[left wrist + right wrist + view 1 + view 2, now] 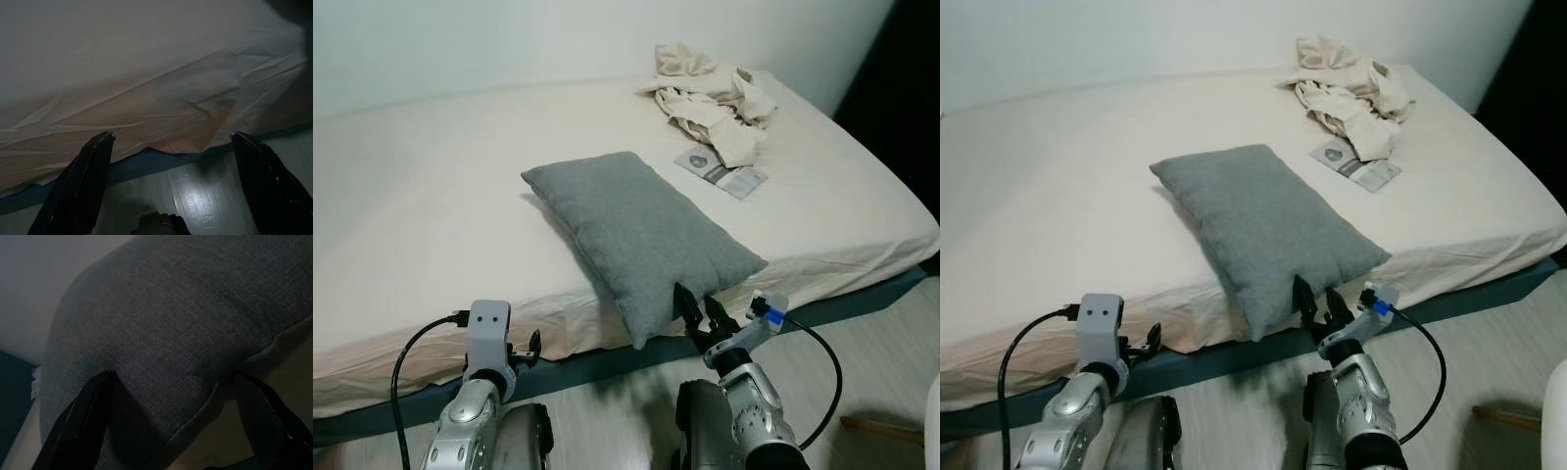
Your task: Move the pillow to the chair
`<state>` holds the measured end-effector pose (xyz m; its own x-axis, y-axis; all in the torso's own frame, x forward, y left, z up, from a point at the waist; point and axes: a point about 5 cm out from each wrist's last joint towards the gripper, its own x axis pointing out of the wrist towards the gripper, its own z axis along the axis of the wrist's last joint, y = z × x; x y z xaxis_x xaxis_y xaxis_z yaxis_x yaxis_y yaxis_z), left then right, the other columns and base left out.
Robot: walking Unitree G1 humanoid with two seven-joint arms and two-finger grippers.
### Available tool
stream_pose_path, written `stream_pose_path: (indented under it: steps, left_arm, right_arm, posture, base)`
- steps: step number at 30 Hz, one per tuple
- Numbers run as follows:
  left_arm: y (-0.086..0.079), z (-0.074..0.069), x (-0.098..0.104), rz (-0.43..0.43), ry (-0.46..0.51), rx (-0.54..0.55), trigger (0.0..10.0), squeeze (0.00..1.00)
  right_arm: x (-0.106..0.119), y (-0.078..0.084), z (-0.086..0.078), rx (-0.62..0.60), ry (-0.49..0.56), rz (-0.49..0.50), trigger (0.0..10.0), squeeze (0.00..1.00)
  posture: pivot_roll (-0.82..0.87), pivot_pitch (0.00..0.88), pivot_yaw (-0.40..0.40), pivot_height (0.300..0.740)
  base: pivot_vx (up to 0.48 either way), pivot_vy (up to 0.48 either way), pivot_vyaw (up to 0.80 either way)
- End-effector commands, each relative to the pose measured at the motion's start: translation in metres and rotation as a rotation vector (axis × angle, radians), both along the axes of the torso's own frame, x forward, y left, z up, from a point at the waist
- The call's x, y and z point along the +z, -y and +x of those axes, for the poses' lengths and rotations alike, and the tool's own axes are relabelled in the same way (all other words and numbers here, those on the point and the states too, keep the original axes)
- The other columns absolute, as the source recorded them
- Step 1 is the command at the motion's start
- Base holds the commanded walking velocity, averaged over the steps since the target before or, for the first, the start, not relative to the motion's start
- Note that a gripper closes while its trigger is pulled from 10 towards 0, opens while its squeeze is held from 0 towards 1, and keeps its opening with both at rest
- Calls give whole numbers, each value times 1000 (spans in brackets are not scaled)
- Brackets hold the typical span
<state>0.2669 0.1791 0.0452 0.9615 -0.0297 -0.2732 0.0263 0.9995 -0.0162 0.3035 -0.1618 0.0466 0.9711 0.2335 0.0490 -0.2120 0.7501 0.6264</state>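
— Where's the pillow (pixel 636 230)?

— Near edge of the bed (pixel 431 196), a grey woven rectangle, one corner hanging over the cream sheet. The right gripper (pixel 697 311) is at the middle of the pillow's near short edge, fingers spread wide with the coarse cloth between them.

— And the left gripper (pixel 171 147)?

— Low by the bed's side, spread wide too, facing creased sheet and glossy floor (pixel 205 196). Rumpled beige clothes (pixel 715 93) lie far back.

Pillow (pixel 636 231) plain grey, woven texture. Bed sheet (pixel 431 196) cream, bed base (pixel 607 360) dark teal. Crumpled cloth (pixel 715 98) beige, floor (pixel 607 411) pale grey.
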Motion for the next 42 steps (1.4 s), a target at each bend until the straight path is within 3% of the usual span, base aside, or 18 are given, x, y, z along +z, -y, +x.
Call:
stream_pose_path:
  steps: [1,12,16,21,28,31,35,37,39,42]
  left_arm:
    - [-5,-4,-4,25,-30,-9,10000,0]
    - [0,-2,0,80,-16,-85,10000,0]
    - [1,-6,0,107,-16,-118,10000,0]
    - [-7,-7,0,123,-21,-98,10000,0]
    - [-6,0,6,134,0,-94,10000,0]
    - [-8,4,10,150,18,-85,10000,0]
    - [-10,6,12,161,26,-70,10000,0]
    - [-13,6,13,173,32,-57,10000,0]
    - [-14,6,13,177,33,-55,10000,0]
    - [-16,6,12,203,34,-57,10000,0]
  right_arm:
    - [-5,-2,2,17,-41,36,10000,0]
    - [-15,8,10,-48,-184,80,10000,0]
    - [-22,9,6,-51,-228,48,10000,0]
    - [-31,24,-4,-136,-237,3,10000,0]
    - [-14,32,12,-189,-200,-17,10000,0]
    - [-2,34,24,-211,-190,20,10000,0]
    - [4,31,30,-200,-190,84,10000,0]
    - [8,19,36,-135,-191,155,10000,0]
    - [9,16,37,-117,-191,160,10000,0]
    - [8,-6,37,5,-198,159,10000,0]
  posture:
    - [49,183,39,582]
    - [68,192,46,582]
    - [74,195,39,582]
    - [76,196,41,582]
    - [82,191,57,582]
    - [90,190,57,582]
    - [94,190,56,582]
    - [96,190,53,582]
    - [96,190,53,582]
    - [97,190,51,582]
  base:
    - [0,0,0]
    - [0,0,0]
    - [0,0,0]
    - [0,0,0]
    - [0,0,0]
    - [0,0,0]
    - [0,0,0]
    - [0,0,0]
    - [0,0,0]
    - [0,0,0]
